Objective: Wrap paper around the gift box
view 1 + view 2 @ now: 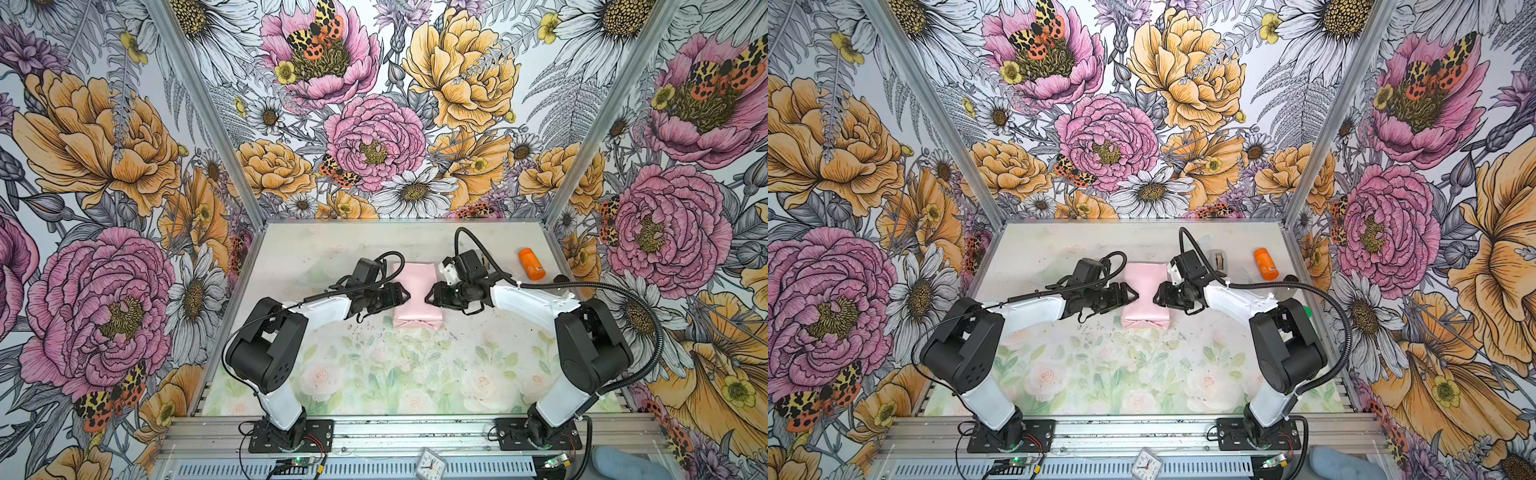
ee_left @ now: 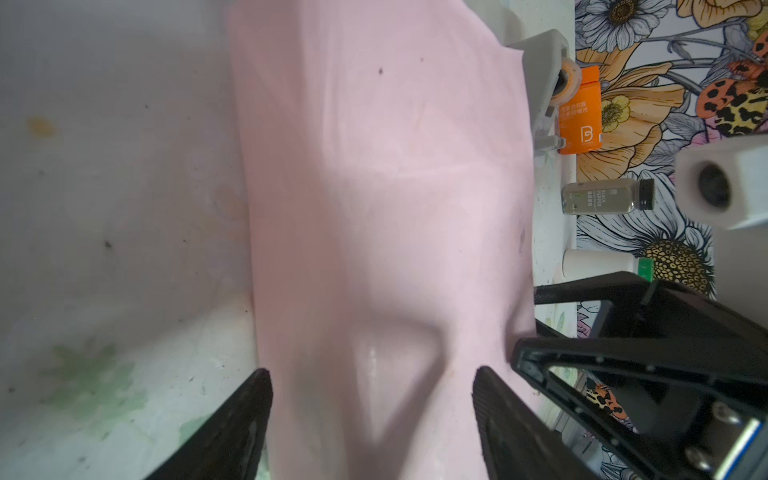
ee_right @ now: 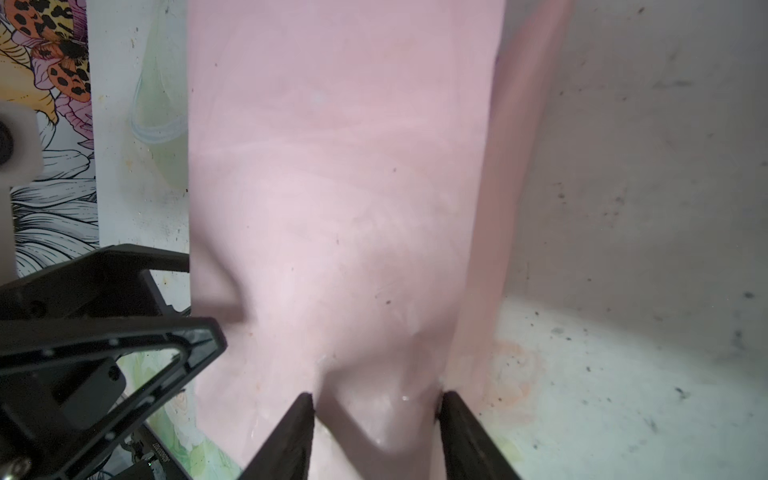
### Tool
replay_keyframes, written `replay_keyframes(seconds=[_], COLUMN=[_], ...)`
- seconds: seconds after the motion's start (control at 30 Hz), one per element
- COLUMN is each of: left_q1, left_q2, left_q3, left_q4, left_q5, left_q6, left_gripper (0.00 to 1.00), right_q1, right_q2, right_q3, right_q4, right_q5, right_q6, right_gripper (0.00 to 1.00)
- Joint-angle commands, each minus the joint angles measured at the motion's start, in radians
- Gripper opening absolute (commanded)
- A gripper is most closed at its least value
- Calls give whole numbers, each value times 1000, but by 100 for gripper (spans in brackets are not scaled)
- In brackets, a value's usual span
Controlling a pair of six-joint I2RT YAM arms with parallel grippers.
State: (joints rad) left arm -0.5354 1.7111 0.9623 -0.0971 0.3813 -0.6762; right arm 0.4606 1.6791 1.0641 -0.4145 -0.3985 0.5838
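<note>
Left gripper (image 2: 372,374), right gripper (image 3: 376,397) touching opposite sides, pink paper (image 1: 417,286).

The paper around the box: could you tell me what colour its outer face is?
Pale pink and plain; the paper shows best in a top view.

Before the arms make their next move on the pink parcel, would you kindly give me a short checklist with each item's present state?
1. paper covers the gift box, no blue showing: ok.
2. near-end flaps folded in: ok.
3. Far end closed: cannot tell; no view shows its folds.
4. left gripper has its fingers apart, astride a paper ridge: ok.
5. right gripper has a firm hold on the pucker between its fingers: cannot tell.
6. tape dispenser and orange bottle stand apart from the parcel: ok.
</note>
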Motion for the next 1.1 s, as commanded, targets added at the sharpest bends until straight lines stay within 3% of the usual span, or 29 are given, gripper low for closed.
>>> replay_keyframes(seconds=[0.0, 0.37, 0.6, 0.8, 1.07], left_q1=[-19, -90, -52, 3, 15], left_q2=[-10, -101, -182, -200, -147], left_q3=[-12, -107, -118, -95, -76], left_q4=[55, 83, 23, -17, -18], left_q5=[22, -19, -51, -31, 4], left_q6=[-28, -91, -79, -50, -43], left_gripper=[78, 78, 80, 80, 78], right_q1=[26, 84, 13, -80, -91], right_q2=[-46, -229, -354, -317, -183], right_q3=[-50, -248, -273, -172, -93], right_q4=[19, 80, 18, -74, -88], right_q5=[-19, 47, 57, 34, -75], right_q6=[26, 139, 115, 27, 26], right_gripper=[51, 52, 55, 55, 56])
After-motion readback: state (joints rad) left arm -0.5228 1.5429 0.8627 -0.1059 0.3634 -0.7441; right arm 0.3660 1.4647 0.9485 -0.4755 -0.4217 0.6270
